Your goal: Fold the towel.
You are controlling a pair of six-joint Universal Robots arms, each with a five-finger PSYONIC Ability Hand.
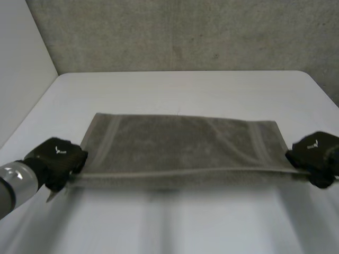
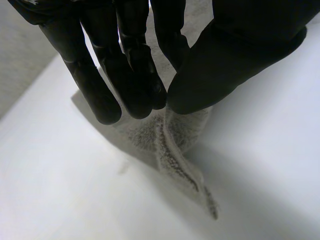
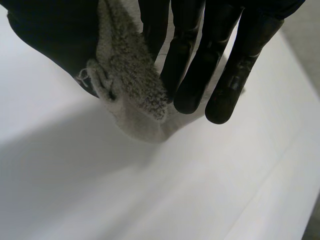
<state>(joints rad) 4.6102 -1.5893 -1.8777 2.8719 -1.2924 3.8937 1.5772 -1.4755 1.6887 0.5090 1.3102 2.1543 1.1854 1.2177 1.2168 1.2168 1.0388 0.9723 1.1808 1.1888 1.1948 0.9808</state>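
The towel (image 1: pixel 180 145) lies spread on the table (image 1: pixel 175 87), with its near edge lifted. The left hand (image 1: pixel 57 159) and the right hand (image 1: pixel 317 156) each pinch a near corner between fingers and thumb. They should carry this edge evenly onto the far edge and hold it stretched.

Worktop (image 1: pixel 175 90): white, plain surface, with a rounded far right corner. One item lies on it, a grey towel (image 1: pixel 180 143). The towel is spread out across the middle of the worktop, long edges running from left to right. Its far edge and central area rest flat on the surface. Its near edge and both near corners are raised off the surface, and a shadow falls on the worktop below them. A paler band crosses the towel near each short end.
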